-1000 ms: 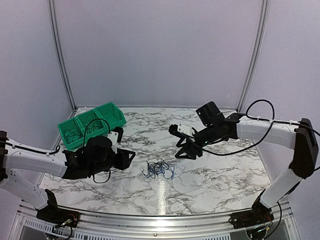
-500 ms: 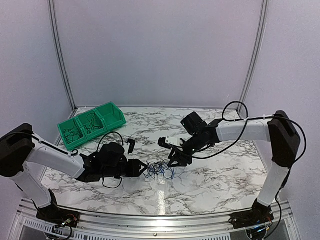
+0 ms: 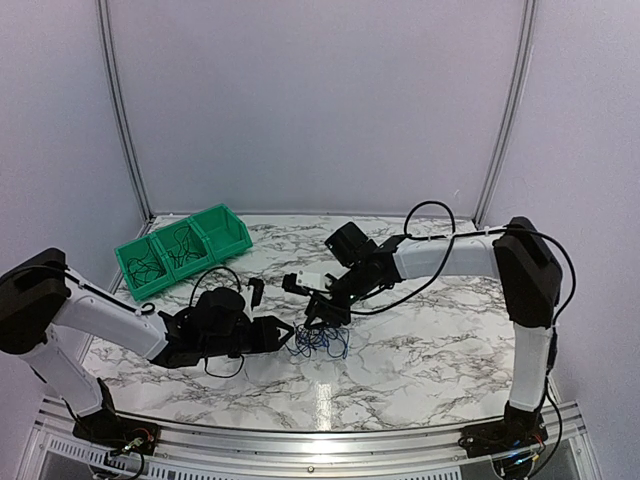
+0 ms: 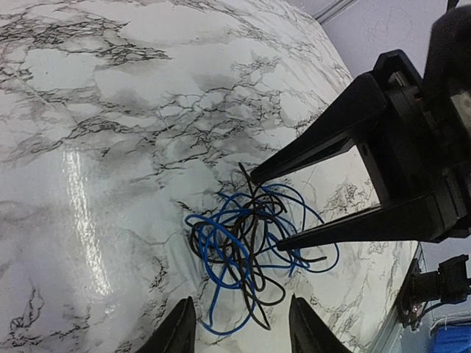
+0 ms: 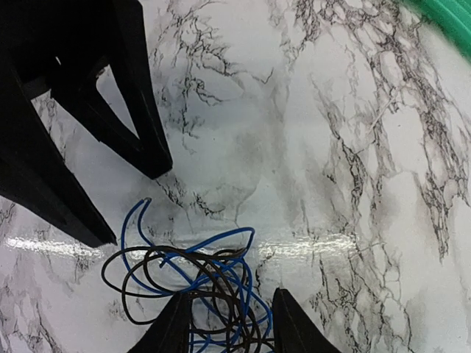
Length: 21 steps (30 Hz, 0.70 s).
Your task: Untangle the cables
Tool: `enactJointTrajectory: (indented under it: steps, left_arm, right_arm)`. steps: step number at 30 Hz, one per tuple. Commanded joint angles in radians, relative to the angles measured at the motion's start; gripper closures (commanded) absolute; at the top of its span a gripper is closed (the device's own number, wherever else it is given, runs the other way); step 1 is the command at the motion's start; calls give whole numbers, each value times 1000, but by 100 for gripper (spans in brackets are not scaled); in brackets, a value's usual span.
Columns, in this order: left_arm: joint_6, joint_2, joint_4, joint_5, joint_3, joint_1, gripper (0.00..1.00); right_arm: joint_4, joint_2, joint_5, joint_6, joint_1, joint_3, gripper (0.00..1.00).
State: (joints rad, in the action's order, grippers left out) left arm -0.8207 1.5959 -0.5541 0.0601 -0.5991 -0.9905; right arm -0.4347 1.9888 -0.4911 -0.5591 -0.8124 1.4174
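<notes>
The left arm (image 3: 110, 318) is stretching low and rightward, forearm nearly level, with the left end effector (image 3: 286, 335) keeping its jaws spread apart. The right arm (image 3: 450, 255) is reaching leftward, and the right end effector (image 3: 319, 319) is tilting downward, jaws likewise parted, close to the left one.

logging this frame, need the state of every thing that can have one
cables: one knotted tangle, lying on the marble table
left gripper: open, low, tangle just ahead
right gripper: open, fingertips straddling the tangle
green bin: upright, dark wires inside
</notes>
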Motion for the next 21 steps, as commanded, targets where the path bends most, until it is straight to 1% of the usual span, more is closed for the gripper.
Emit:
enactJointTrajectory:
  steps: [1, 4, 8, 9, 11, 13, 14, 16, 21]
  left_arm:
    - [-40, -58, -74, 48, 64, -7, 55]
    - [-40, -67, -76, 50, 73, -7, 55]
    - [-44, -50, -85, 47, 74, -9, 55]
    - [-46, -43, -92, 46, 74, -10, 55]
    - [-49, -27, -114, 43, 74, -10, 55]
    - [-52, -4, -146, 45, 70, -10, 54]
    - [-51, 6, -165, 45, 68, -10, 54]
    - [-46, 28, -202, 47, 59, -10, 53]
    - [-16, 107, -250, 51, -3, -10, 52]
  right_arm:
    - [-9, 43, 25, -4, -13, 44, 61]
    - [-2, 58, 32, 6, -14, 53, 65]
    - [3, 71, 32, 10, -15, 61, 73]
    - [4, 73, 28, 11, -16, 62, 76]
    - [5, 73, 22, 16, -15, 64, 86]
    - [7, 57, 15, 28, -16, 62, 94]
    - [9, 48, 9, 34, -16, 60, 96]
    - [11, 25, 1, 43, -15, 54, 99]
    - [-4, -24, -23, 79, -15, 58, 100]
